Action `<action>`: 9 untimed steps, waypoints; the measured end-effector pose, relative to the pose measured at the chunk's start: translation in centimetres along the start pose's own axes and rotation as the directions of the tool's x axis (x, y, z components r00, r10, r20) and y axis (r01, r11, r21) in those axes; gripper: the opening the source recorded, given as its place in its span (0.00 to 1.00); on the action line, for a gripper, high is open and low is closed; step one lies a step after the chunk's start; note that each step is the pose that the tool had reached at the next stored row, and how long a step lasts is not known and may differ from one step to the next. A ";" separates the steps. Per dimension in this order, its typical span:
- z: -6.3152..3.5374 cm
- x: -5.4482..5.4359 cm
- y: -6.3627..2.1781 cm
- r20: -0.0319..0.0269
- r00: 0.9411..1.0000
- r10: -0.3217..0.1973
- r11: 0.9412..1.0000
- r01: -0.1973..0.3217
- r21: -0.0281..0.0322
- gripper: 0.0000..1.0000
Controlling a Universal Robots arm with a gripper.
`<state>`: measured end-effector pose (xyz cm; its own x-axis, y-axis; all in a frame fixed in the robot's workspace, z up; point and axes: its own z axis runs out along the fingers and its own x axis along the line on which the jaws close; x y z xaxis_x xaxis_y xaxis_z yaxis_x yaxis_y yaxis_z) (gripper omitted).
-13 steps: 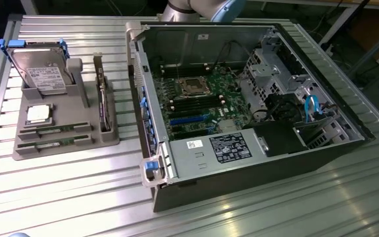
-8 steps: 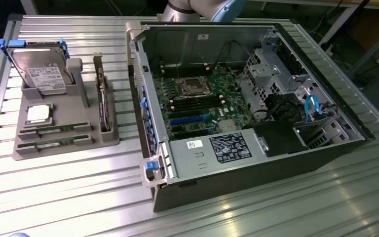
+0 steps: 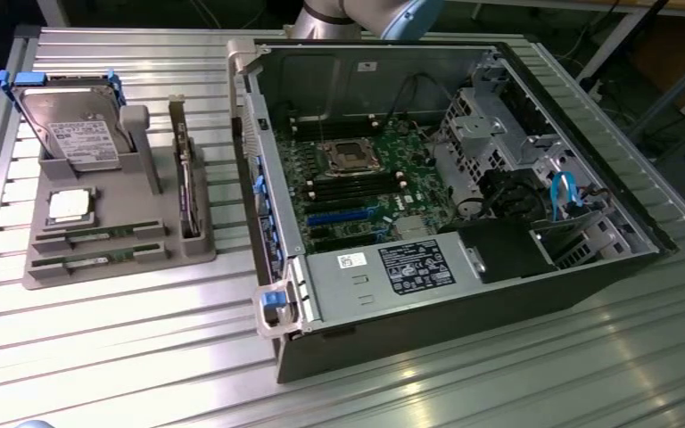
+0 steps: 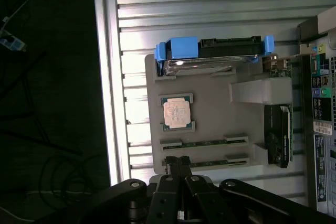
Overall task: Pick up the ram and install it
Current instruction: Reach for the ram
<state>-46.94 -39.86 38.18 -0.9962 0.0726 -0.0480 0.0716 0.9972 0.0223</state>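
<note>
Our pincer [image 4: 177, 160] is pressed together and pinches nothing. Its tips hang over one end of a ram stick [image 4: 215, 161] lying in the outermost slot of the gray holder [image 4: 210, 103]; we cannot tell whether they touch. A second ram stick [image 4: 203, 143] lies in the next slot, near the processor [image 4: 176, 113]. The holder sits on the tabletop [image 3: 117, 339] beside the open computer case [image 3: 331, 76].

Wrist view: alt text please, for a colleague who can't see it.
The shut gripper hangs empty over a grey holder, its tips nearest two ram sticks lying in slots. The holder also carries a processor and a hard drive; the computer case stands beside it.
</note>
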 end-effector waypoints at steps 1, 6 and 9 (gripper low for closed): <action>0.00 0.0 0.00 0.000 1.000 0.000 1.000 0.000 0.000 0.11; 0.06 -1.3 -0.04 0.000 1.000 0.000 1.000 0.000 0.000 0.11; 0.13 -2.7 -0.05 0.000 1.000 0.000 1.000 0.000 0.000 0.11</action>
<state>-44.23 -40.11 38.18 -0.9962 0.0726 -0.0480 0.0716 0.9972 0.0223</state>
